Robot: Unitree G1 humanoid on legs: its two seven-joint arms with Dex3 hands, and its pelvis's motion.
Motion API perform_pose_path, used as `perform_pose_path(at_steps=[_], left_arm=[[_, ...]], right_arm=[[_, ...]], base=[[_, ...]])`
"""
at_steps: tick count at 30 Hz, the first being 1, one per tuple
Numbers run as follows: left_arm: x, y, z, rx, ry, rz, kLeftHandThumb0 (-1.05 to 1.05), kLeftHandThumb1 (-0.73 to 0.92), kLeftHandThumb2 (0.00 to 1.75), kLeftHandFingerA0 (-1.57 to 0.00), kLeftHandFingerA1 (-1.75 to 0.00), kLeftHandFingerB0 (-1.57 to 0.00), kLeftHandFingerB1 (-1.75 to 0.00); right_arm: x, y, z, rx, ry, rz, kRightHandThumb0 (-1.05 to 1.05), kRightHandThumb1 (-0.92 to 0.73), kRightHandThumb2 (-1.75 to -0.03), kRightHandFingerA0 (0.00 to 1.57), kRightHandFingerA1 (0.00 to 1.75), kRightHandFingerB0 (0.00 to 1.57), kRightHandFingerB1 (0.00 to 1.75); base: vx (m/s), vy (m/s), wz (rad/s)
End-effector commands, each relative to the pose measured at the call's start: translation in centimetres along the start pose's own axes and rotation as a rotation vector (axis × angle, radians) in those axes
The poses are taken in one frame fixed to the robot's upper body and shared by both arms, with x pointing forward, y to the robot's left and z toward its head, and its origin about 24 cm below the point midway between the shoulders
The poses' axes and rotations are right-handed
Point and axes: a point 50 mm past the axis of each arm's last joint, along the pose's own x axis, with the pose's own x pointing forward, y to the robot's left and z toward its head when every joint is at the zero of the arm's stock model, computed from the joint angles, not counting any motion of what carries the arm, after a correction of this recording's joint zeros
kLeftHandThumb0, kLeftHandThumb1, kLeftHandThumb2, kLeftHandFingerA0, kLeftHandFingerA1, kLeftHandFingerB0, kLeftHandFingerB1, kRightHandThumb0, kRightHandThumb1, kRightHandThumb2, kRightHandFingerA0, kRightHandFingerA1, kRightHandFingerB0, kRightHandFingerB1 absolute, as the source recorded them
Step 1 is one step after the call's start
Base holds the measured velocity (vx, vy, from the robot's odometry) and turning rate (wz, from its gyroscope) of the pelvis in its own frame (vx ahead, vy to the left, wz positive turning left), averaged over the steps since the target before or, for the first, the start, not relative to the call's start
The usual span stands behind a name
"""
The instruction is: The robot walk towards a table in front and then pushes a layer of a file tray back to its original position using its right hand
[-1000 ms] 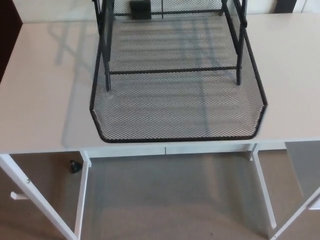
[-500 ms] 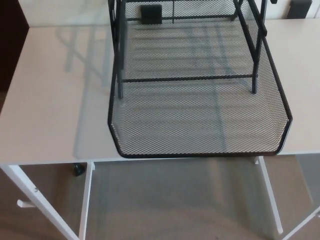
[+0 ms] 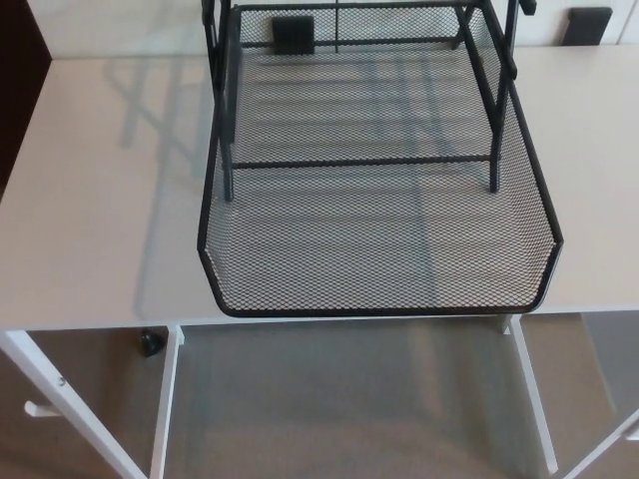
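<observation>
I am looking down from the head camera at a white desk [image 3: 90, 200]. On it stands a black wire file tray [image 3: 369, 180]. Its bottom layer [image 3: 379, 259] is pulled out toward me. The front edge of that layer reaches the near edge of the desk and may stick out a tiny bit past it. The thin black frame posts [image 3: 228, 150] stand on the mesh further back, and the rest of the tray goes up out of the picture.

I cannot see my right hand or my left hand at all, so I cannot tell if the fingers are wide or closed. Neither hand holds anything that I can see.

I think I am close enough to the desk now. The push is not done yet. The layer needs to slide away from me, back under the frame.

Here is what could go wrong. If I push on one corner only, the layer could turn and get stuck on a post. If I push too hard, the whole tray could slide across the smooth desk. If my hand comes up from too low, it could bump the desk edge or lift the layer.
</observation>
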Motion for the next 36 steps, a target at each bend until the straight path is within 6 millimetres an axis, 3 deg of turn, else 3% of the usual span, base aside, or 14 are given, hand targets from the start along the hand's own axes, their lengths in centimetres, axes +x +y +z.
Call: perform_pose_path(at_steps=[1,2,3,4,5,10,11,19,30,31,32,34,35,36], left_arm=[[-0.2,0.5,0.2,0.048,-0.012,0.013,-0.26,0.62,0.59,-0.57,-0.4,-0.42,-0.36],[-0.2,0.5,0.3,0.047,-0.013,0.015,-0.26,0.62,0.59,-0.57,-0.4,-0.42,-0.36],[-0.1,0.5,0.4,0.047,-0.016,0.011,-0.26,0.63,0.59,-0.57,-0.4,-0.42,-0.35],[0.0,0.5,0.6,0.054,-0.024,0.01,-0.26,0.63,0.59,-0.57,-0.4,-0.42,-0.36],[0.0,0.5,0.7,0.055,-0.028,0.008,-0.25,0.63,0.59,-0.57,-0.41,-0.42,-0.36],[0.3,0.4,1.1,0.048,-0.039,0.009,-0.25,0.61,0.59,-0.58,-0.41,-0.43,-0.36],[0.3,0.5,1.1,0.048,-0.042,0.011,-0.25,0.62,0.59,-0.58,-0.4,-0.43,-0.36],[0.4,0.5,1.4,0.031,-0.043,0.008,-0.25,0.61,0.59,-0.56,-0.4,-0.43,-0.36],[0.4,0.5,2.0,0.088,-0.061,0.007,-0.27,0.62,0.59,-0.58,-0.4,-0.43,-0.35],[0.4,0.5,2.1,0.09,-0.062,0.004,-0.27,0.62,0.59,-0.58,-0.4,-0.43,-0.35],[0.5,0.5,2.2,0.096,-0.06,0.005,-0.26,0.63,0.59,-0.58,-0.4,-0.43,-0.35],[0.5,0.5,2.3,0.106,-0.065,0.005,-0.26,0.63,0.59,-0.59,-0.4,-0.43,-0.36],[0.5,0.5,2.4,0.115,-0.066,0.006,-0.27,0.63,0.59,-0.6,-0.4,-0.44,-0.35],[0.5,0.5,2.4,0.118,-0.067,0.007,-0.27,0.63,0.59,-0.59,-0.4,-0.43,-0.36]], right_arm=[[-0.6,0.3,1.9,0.063,-0.171,-0.058,-0.67,-0.49,-0.55,0.67,0.61,0.65,0.55],[-0.6,0.3,2.1,0.067,-0.187,-0.058,-0.67,-0.49,-0.55,0.67,0.61,0.65,0.55],[-1.1,0.5,3.3,0.065,-0.294,-0.059,-0.71,-0.45,-0.82,0.65,0.65,0.58,0.59],[-1.6,0.7,4.3,0.064,-0.363,-0.052,-0.66,-0.44,-0.83,0.6,0.64,0.57,0.6],[-2.0,0.8,5.0,0.07,-0.406,-0.05,-0.61,-0.54,-0.56,0.64,0.53,0.62,0.48],[-5.9,1.2,10.9,0.146,-0.739,0.032,-0.55,-0.53,-0.56,0.63,0.46,0.6,0.44],[-6.6,1.3,11.8,0.148,-0.78,0.045,-0.6,-0.46,-0.8,0.56,0.56,0.5,0.52],[-11.5,1.4,18.0,0.13,-1.09,0.11,-0.54,-0.48,-0.8,0.47,0.51,0.41,0.47],[-13.4,1.3,23.8,-0.069,-1.389,-0.011,-0.53,-0.5,-0.82,0.38,0.49,0.28,0.44],[-13.4,1.5,24.3,-0.095,-1.41,-0.022,-0.5,-0.63,-0.6,0.41,0.36,0.38,0.34],[-13.5,1.8,24.8,-0.114,-1.43,-0.03,-0.55,-0.52,-0.83,0.33,0.46,0.26,0.43],[-13.5,2.2,25.5,-0.148,-1.452,-0.012,-0.57,-0.53,-0.81,0.29,0.44,0.25,0.42],[-13.4,2.3,25.9,-0.169,-1.458,-0.007,-0.49,-0.65,-0.6,0.33,0.33,0.32,0.32],[-13.2,2.3,26.1,-0.19,-1.465,-0.014,-0.48,-0.66,-0.6,0.31,0.32,0.31,0.32]], base=[[0.0,0.0,0.0],[0.0,0.0,0.0],[0.0,0.0,0.0],[0.0,0.0,0.0],[0.0,0.0,0.0],[0.0,0.0,0.0],[0.0,0.0,0.0],[0.0,0.0,0.0],[0.0,0.0,0.0],[0.0,0.0,0.0],[0.0,0.0,0.0],[0.0,0.0,0.0],[0.0,0.0,0.0],[0.0,0.0,0.0]])
